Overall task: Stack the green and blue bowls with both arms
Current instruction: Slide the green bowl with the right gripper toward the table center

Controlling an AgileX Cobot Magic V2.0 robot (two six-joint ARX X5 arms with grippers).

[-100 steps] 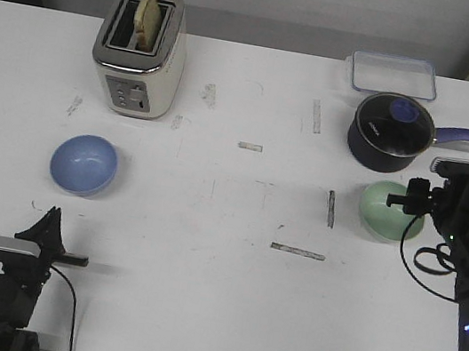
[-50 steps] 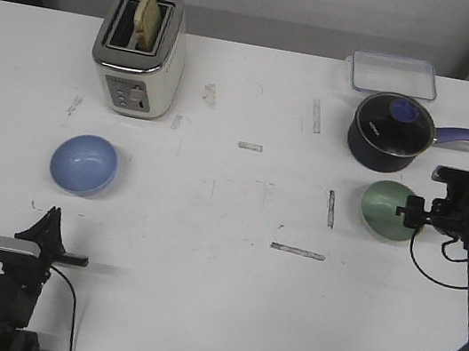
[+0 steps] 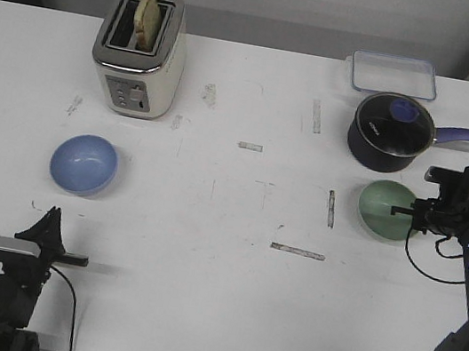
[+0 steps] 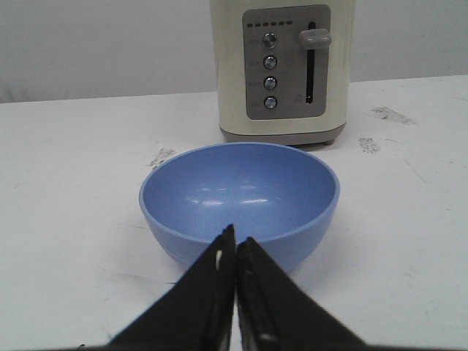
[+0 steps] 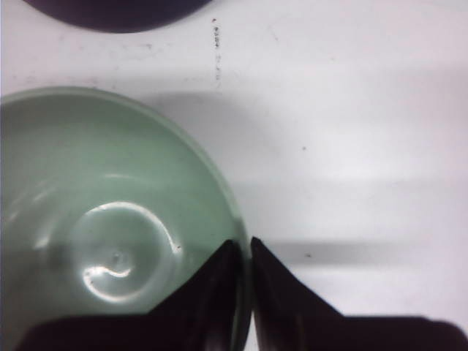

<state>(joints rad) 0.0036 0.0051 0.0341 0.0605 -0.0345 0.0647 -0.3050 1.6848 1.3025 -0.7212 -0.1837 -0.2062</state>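
1. While the right gripper (image 3: pixel 414 214) pinches the rim of the green bowl (image 3: pixel 384 208) at middle right of the front view, the stacking itself is not yet begun; the right wrist view shows one finger inside the rim, one outside, jaws nearly pressed together on the wall.
2. Left gripper (image 4: pixel 235 252) sits low at lower left of the front view, jaws pressed together on nothing, tips pointing at the blue bowl (image 3: pixel 83 164), which rests at middle left, apart from them.
3. Step in hand, as I judge it: securing the green bowl for a lift.
4. Next move likely calls for raising it level and carrying it leftward across the table (image 3: pixel 227 273) to the blue bowl, or for the left arm to bring blue toward centre; a thin rim grip could let the bowl tilt or slip.
5. Surroundings: pan (image 3: pixel 389 131) just behind the green bowl, near enough to clip on lift-off; lidded box (image 3: pixel 393 75) at upper right; toaster (image 3: pixel 138 53) at upper left behind the blue bowl. Centre path shows only tape marks.
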